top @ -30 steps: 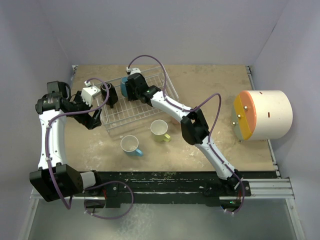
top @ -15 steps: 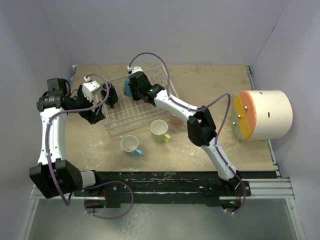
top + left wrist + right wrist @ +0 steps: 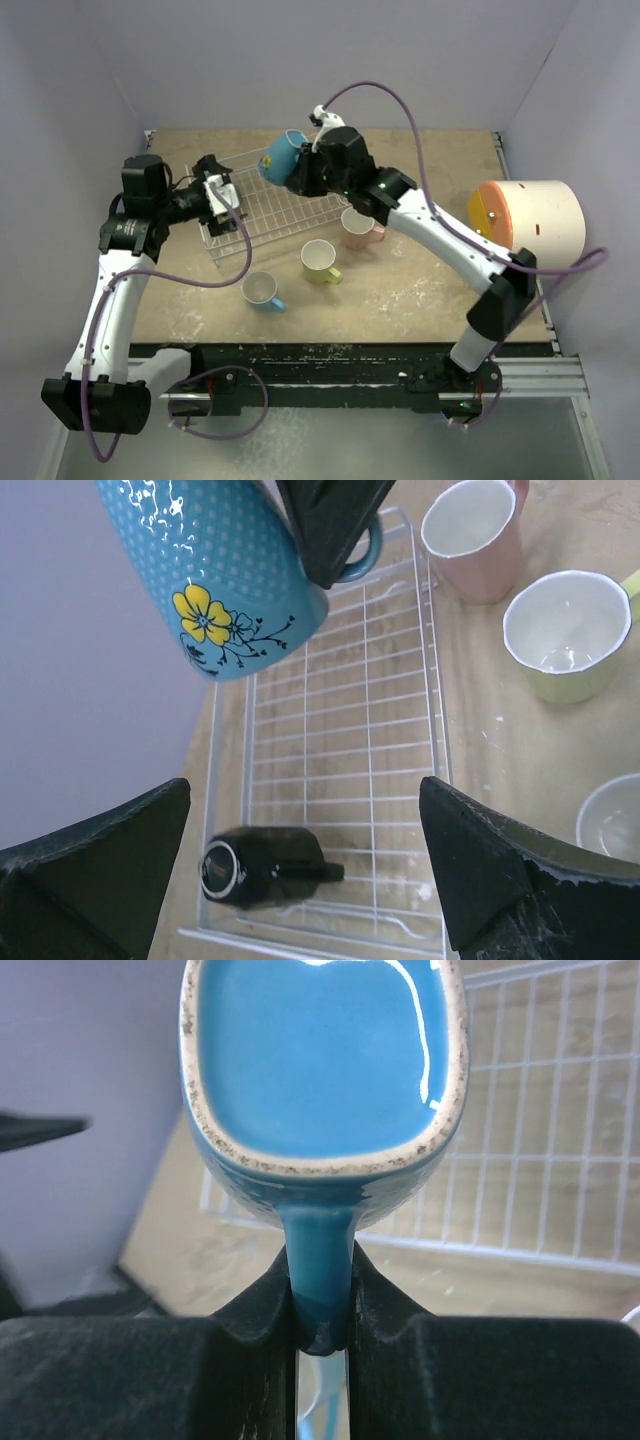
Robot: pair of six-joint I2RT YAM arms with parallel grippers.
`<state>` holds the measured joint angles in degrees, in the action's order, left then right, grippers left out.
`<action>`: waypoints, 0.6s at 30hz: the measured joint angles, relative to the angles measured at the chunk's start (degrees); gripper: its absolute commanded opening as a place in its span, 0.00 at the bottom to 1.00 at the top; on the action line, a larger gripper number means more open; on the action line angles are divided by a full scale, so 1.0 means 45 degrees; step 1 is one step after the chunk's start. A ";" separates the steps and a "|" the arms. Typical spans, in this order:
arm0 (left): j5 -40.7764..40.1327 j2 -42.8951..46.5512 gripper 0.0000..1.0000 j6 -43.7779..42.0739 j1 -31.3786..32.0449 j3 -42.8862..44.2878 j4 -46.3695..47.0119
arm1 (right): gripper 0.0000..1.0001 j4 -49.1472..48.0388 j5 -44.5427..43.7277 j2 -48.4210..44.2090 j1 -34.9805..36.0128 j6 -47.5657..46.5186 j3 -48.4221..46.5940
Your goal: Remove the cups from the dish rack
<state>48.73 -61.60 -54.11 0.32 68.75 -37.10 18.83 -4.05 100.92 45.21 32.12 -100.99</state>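
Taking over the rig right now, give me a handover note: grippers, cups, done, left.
Right gripper: shut on the handle of the blue flowered mug, held in the air above the dish rack.
Left gripper: open, empty, above the rack.
Black mug: on its side in the rack.
Done: pink mug, yellow-green mug and second blue mug stand upright on the table.
Left: set down the held mug, then take out the black one.

Light: was bright, even and diffuse; shadows were soft. Glare: white streaks lay on blue mug [image 3: 320, 1060] ahead of right gripper [image 3: 320, 1280]. Focus: dish rack [image 3: 540, 1160] beyond was slightly soft.
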 measured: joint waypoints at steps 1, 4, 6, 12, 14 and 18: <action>-0.0228 0.0034 1.00 -0.0155 0.0476 -0.0126 0.0427 | 0.00 -0.0175 0.0350 -0.0656 -0.0019 0.0413 0.0622; -0.0631 0.0316 1.00 -0.0840 0.1311 -0.0505 0.0996 | 0.00 -0.0787 0.1443 -0.2380 -0.0063 0.1549 0.2501; -0.0801 0.0787 0.99 -0.1365 0.1666 -0.0855 0.1297 | 0.00 -0.1350 0.2191 -0.3410 -0.0078 0.2385 0.3871; -0.0724 0.3094 0.98 -0.3026 0.1977 -0.1685 0.2458 | 0.00 -0.3220 0.4075 -0.5387 -0.0073 0.4833 0.7169; -0.0568 0.3628 0.98 -0.3623 0.2035 -0.1914 0.2754 | 0.00 -0.3973 0.4575 -0.5537 -0.0073 0.5547 0.7742; -0.0146 0.4308 0.98 -0.4833 0.2059 -0.2210 0.2924 | 0.00 -0.5600 0.5362 -0.5537 -0.0049 0.6912 0.8417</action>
<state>48.07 -42.22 -75.85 9.58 58.81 -23.94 -6.37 20.08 76.01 44.99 63.22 -63.11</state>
